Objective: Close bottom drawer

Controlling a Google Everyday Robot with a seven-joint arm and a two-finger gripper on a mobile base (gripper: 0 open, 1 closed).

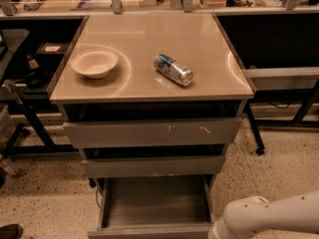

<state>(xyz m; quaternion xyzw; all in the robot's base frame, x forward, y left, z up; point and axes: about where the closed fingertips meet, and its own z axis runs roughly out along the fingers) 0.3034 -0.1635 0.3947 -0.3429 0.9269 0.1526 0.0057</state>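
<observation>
The bottom drawer (149, 230) is the narrowest and lowest of three grey drawers in the cabinet. It stands pulled far out, and its rectangular grey tray (157, 200) is empty. Its flat front sits at the bottom edge of the camera view. Only my white arm (266, 217) shows, at the bottom right, just right of the drawer's front corner. My gripper is out of view below the frame edge.
The mid drawer (152, 166) and the top drawer (152, 132) with white scratch marks stick out a little. A beige bowl (94, 62) and a lying can (173, 69) sit on the cabinet top (209, 39). Dark table frames stand left and right on the speckled floor (289, 168).
</observation>
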